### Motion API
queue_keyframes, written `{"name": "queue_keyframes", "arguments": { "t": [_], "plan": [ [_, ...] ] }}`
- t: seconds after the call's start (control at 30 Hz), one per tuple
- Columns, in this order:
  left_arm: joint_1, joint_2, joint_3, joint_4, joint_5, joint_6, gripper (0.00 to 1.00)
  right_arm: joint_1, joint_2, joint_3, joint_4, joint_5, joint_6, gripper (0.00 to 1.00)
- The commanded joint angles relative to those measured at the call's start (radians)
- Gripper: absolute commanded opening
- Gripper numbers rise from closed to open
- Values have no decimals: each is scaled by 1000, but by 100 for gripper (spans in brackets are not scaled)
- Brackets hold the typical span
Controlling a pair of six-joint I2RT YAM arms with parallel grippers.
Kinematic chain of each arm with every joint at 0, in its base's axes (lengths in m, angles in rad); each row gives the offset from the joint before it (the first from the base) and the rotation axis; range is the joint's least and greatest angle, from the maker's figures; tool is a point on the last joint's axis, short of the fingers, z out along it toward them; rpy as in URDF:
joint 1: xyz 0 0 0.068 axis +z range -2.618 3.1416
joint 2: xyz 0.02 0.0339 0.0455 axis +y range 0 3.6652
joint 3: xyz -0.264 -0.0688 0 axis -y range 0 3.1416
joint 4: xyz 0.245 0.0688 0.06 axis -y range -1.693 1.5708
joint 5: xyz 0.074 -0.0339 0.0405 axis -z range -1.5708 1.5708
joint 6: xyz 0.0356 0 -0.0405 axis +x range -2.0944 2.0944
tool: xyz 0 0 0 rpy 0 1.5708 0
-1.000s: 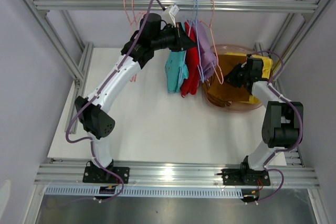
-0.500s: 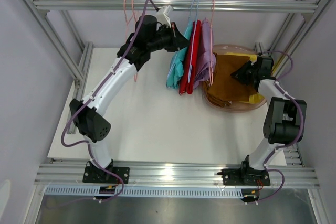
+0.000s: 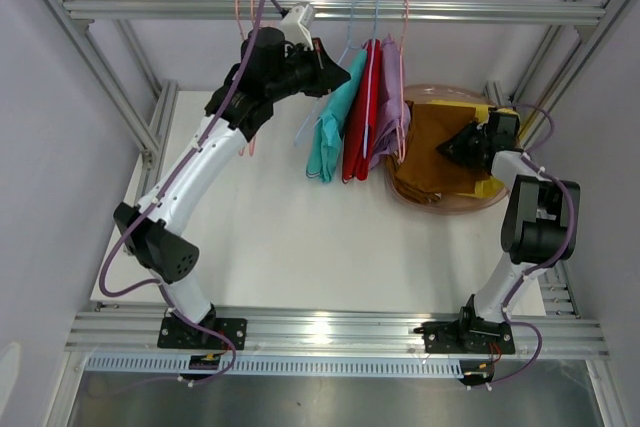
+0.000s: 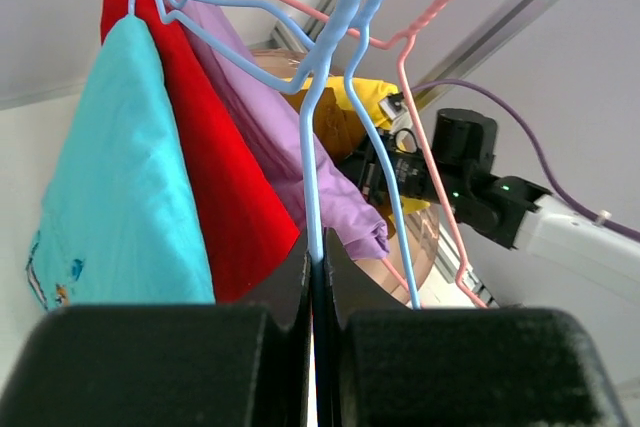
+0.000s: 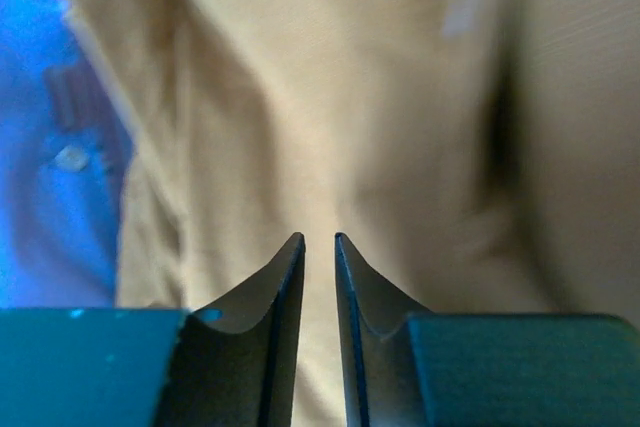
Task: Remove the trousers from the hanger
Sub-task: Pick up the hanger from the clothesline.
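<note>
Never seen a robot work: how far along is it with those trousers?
Two look still to be hung: brown and yellow trousers lie in the tub. In hand: the left gripper is shut on a blue hanger. Done, it seems: teal, red and lavender pairs hang from the rail.

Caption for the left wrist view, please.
Left gripper pinches a blue hanger wire; teal trousers, red trousers and lavender trousers hang beyond.

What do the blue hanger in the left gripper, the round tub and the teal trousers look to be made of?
The blue hanger looks like thin wire, probably metal under a smooth blue coating; it holds sharp bends. The tub looks like pinkish translucent plastic, since its contents show through the wall. The teal trousers are soft matte cloth, draping limply.
</note>
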Motion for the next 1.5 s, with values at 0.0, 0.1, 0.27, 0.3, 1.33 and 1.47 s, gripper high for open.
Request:
{"name": "queue_keyframes", "arguments": {
  "t": [0.0, 0.1, 0.27, 0.3, 1.33, 1.47],
  "plan": [
    [-21, -123, 20, 138, 41, 70, 0, 40, -112, -9, 26, -29, -29, 24],
    [-21, -117, 34, 139, 4, 77, 1, 89, -161, -15, 2, -25, -40, 26],
    [-21, -129, 40, 142, -73, 80, 0, 190, -259, -32, -75, 12, -92, 28],
    [-21, -134, 40, 144, -103, 90, 0, 223, -279, -38, -79, 20, -118, 28],
    [-206, -582, -536, 141, -703, 110, 0, 965, -913, -162, -389, 504, -311, 43],
    [-228, -593, -587, 121, -787, 120, 1, 1117, -899, -196, -319, 638, -351, 48]
  ]
}}
